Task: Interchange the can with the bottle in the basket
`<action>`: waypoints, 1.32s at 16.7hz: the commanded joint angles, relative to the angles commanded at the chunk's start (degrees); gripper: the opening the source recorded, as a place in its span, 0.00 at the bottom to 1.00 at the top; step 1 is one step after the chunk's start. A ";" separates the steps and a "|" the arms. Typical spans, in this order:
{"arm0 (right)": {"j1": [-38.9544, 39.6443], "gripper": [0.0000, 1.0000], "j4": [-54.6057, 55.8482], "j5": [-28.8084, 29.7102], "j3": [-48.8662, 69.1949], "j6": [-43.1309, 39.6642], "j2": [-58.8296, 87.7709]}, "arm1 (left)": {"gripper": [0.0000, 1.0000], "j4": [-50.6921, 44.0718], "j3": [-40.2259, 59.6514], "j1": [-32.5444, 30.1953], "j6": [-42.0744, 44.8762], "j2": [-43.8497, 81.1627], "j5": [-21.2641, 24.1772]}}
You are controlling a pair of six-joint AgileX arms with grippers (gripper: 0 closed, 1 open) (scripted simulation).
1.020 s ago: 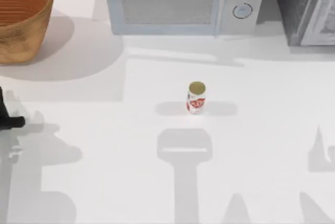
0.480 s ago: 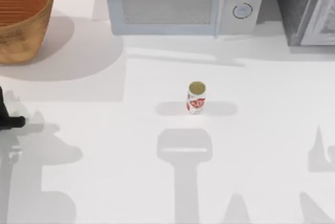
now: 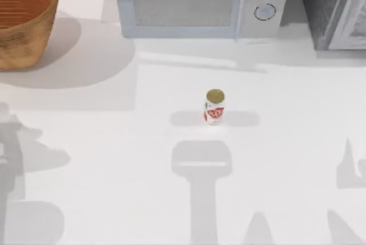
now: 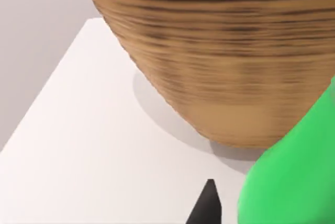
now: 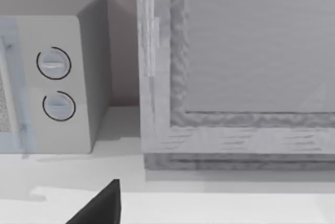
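One white counter (image 3: 114, 159) carries everything here. The biggest thing on it is a grey, rough-framed cabinet (image 3: 337, 7) at the back right corner, and my right wrist view shows its frame and panel close up. Just to its left along the back edge stands a pale microwave (image 3: 194, 2) with two round knobs on its right side.

Next in size is the basket (image 3: 26, 19), round and woven, at the back left corner of the counter. Its ribbed orange-brown inside is open to the top view, and what I can see of that inside holds nothing. My left wrist view looks at its tan outer wall from low and near, where the wall meets the counter.

The bottle (image 4: 293, 177) shows in that same wrist view as a bright green mass outside the basket's wall and close to the camera, just beside the dark tip of my left pincer (image 4: 209, 205). I cannot tell whether that pincer is clamped on it, apart or together.

The can (image 3: 214, 106) stands upright near the middle of the counter, well apart from the basket and in front of the microwave.

My right pincer (image 5: 99, 208) is a dark tip low in front of the microwave and cabinet; I cannot tell its state either.
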 joint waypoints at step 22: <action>0.00 1.00 0.00 0.00 0.00 0.00 0.00 | 0.00 -56.87 42.38 -5.02 -3.13 -15.95 0.01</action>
